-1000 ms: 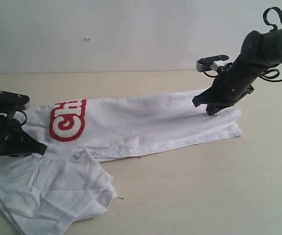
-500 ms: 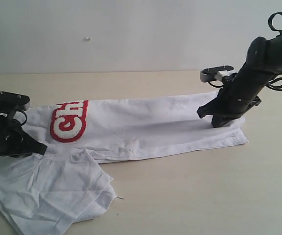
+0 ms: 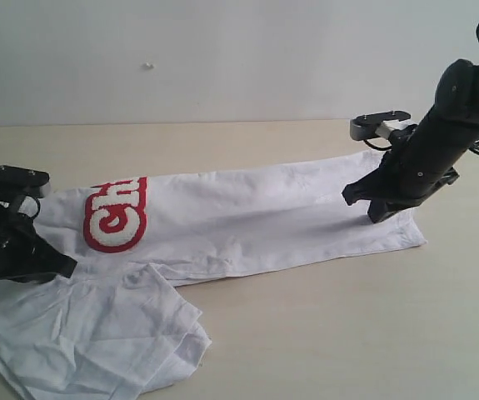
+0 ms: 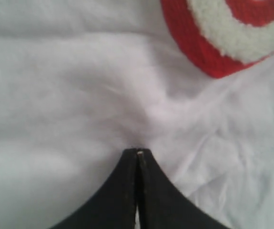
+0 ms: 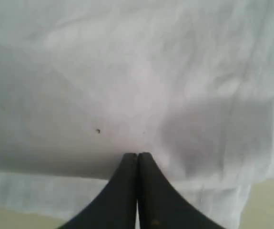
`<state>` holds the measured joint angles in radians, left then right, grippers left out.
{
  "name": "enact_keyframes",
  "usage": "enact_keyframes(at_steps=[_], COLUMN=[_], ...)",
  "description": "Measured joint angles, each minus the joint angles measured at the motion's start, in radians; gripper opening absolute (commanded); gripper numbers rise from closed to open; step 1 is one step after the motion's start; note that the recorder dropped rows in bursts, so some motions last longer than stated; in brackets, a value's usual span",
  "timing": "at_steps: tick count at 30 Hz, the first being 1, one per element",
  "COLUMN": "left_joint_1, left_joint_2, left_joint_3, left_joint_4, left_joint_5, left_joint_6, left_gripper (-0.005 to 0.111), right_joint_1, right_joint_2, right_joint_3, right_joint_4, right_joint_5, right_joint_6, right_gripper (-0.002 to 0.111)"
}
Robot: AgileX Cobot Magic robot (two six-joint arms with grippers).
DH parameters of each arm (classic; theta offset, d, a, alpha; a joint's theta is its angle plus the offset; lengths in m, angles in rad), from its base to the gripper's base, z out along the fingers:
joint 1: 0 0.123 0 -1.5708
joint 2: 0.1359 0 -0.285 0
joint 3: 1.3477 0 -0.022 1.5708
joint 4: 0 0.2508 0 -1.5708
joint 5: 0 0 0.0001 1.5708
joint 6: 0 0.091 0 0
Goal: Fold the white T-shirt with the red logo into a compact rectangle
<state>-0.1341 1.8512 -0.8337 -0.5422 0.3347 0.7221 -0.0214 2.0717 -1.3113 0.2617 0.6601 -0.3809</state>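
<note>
On the pale bench (image 3: pixel 331 333) the white T-shirt (image 3: pixel 247 221) lies drawn out as one long band from left to right, so I judge a lengthwise fold is made. Its near-left part is a crumpled heap, and the band is not yet folded across into a compact rectangle. The red logo (image 3: pixel 116 215) shows at the left end. The left gripper (image 3: pixel 64 267) beside it and the right gripper (image 3: pixel 375 215) at the right end each pinch the cloth, jaws pressed together.
</note>
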Motion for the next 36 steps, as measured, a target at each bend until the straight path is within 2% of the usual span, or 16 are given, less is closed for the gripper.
enact_keyframes(at_steps=[3,7,11,17,22,31,36], left_joint_1=[-0.002,-0.004,-0.004,0.002,0.014,0.113,0.128], left_joint_2=[-0.059,-0.098,-0.042,0.100,0.151,0.187,0.201], left_joint_3=[0.006,0.006,-0.006,-0.100,-0.125,-0.139,-0.153], left_joint_4=[0.000,-0.008,-0.027,-0.030,-0.034,-0.034,-0.029], left_joint_5=[0.001,-0.145,-0.268,-0.257,-0.284,-0.376,-0.393], left_joint_6=[0.002,0.002,0.002,0.002,0.000,-0.009,-0.015], left_gripper=[0.000,0.000,0.000,0.000,0.000,0.000,0.000], right_joint_1=[0.000,0.000,0.000,0.000,0.000,0.000,0.000], right_joint_2=[0.004,0.019,0.045,0.107,0.132,0.195,0.260], right_joint_3=[0.015,0.015,-0.006,-0.081,-0.137,-0.189,-0.272], right_joint_4=[0.006,0.011,0.011,0.011,0.011,0.006,-0.003], right_joint_5=[-0.092,-0.207,-0.284,-0.258,-0.235,-0.346,-0.316], right_joint_6=[0.000,0.000,0.000,0.000,0.000,0.007,0.012], right_gripper=[0.000,0.000,0.000,0.000,0.000,0.000,0.000])
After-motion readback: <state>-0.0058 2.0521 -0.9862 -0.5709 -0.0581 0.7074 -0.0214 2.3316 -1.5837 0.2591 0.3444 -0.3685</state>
